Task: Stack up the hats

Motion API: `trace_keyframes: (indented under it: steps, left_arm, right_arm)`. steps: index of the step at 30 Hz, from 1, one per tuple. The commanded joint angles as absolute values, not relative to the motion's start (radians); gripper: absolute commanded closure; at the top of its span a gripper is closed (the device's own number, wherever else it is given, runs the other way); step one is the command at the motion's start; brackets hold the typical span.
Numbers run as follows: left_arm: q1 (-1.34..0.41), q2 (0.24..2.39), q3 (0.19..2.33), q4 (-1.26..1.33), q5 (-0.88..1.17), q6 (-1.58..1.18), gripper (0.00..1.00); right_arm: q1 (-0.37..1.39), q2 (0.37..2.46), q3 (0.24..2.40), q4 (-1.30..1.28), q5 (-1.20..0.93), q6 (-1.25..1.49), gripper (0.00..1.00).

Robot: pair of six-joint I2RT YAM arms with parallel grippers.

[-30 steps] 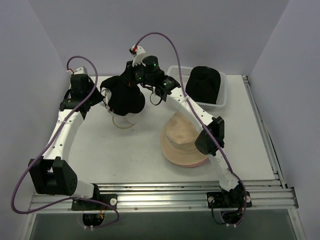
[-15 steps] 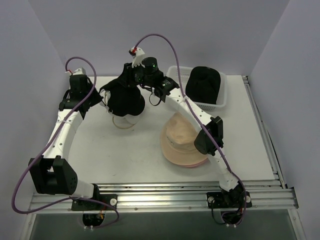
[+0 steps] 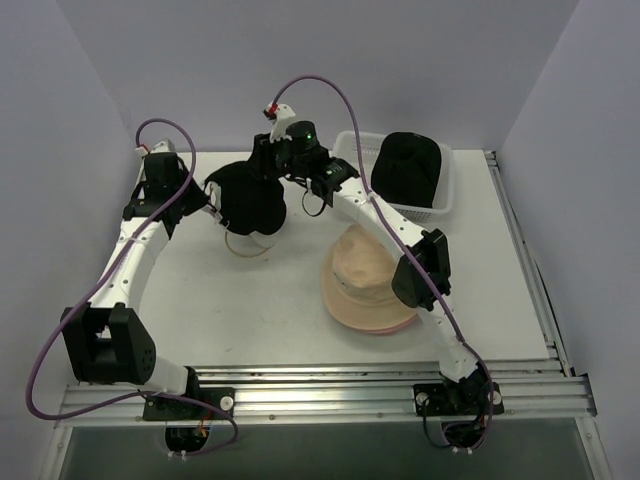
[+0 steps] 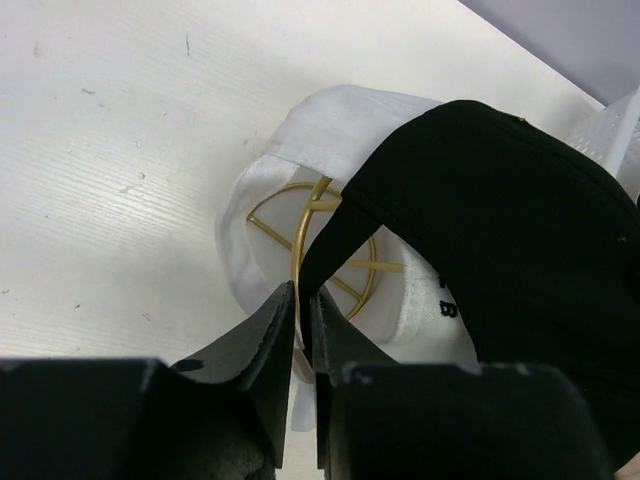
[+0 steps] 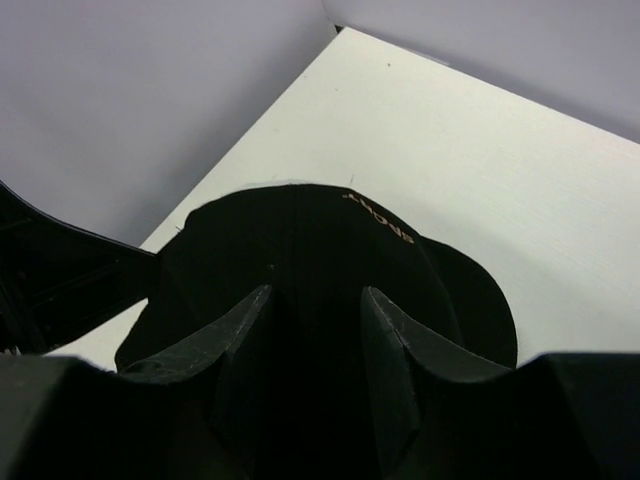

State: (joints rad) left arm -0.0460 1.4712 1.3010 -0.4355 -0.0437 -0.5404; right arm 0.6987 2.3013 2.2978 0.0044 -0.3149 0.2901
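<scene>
Black cap [image 3: 250, 200] at far centre-left of the table [image 3: 250, 320], lying over a white cap [image 4: 330, 110] that sits on a gold wire frame [image 4: 313, 203]. It is skewed, so the white cap and the frame show on its left side. Left gripper [image 4: 303, 298]: fingers almost together, only a thin slit, black back strap right at the tips; cannot tell whether it is pinched. Right gripper [image 5: 317, 292]: over the black crown, fingers standing apart, clamping nothing. Tan bucket hat [image 3: 362, 270] right of centre, stacked on a pink hat [image 3: 375, 322] whose brim shows underneath. Black hat [image 3: 408, 165] in the white mesh basket [image 3: 445, 200], far right
</scene>
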Motion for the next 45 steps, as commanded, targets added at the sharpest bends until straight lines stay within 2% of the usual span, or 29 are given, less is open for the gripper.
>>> trace_keyframes:
  steps: [1, 11, 18, 26, 37, 45]
  left_arm:
    - [-0.035, 1.476, 1.315, -0.391, -0.051, -0.541, 0.8]
    - [-0.029, 1.494, 1.338, -0.425, -0.091, -0.54, 0.79]
    - [-0.032, 1.416, 1.339, -0.371, -0.058, -0.54, 0.61]
    - [-0.032, 1.473, 1.393, -0.397, -0.048, -0.517, 0.6]
    - [-0.032, 1.548, 1.391, -0.39, -0.018, -0.52, 0.63]
    - [-0.028, 1.577, 1.433, -0.434, -0.1, -0.511, 0.65]
  right_arm:
    - [0.69, 2.183, 2.247, 0.034, -0.264, 0.262, 0.64]
    - [0.69, 2.123, 2.2, 0.032, -0.229, 0.236, 0.63]
    - [0.687, 2.094, 2.175, 0.028, -0.219, 0.218, 0.62]
    - [0.687, 2.042, 2.097, 0.058, -0.215, 0.219, 0.62]
    - [0.667, 1.875, 1.835, 0.167, -0.183, 0.222, 0.61]
    - [0.653, 1.933, 1.864, 0.158, -0.189, 0.219, 0.61]
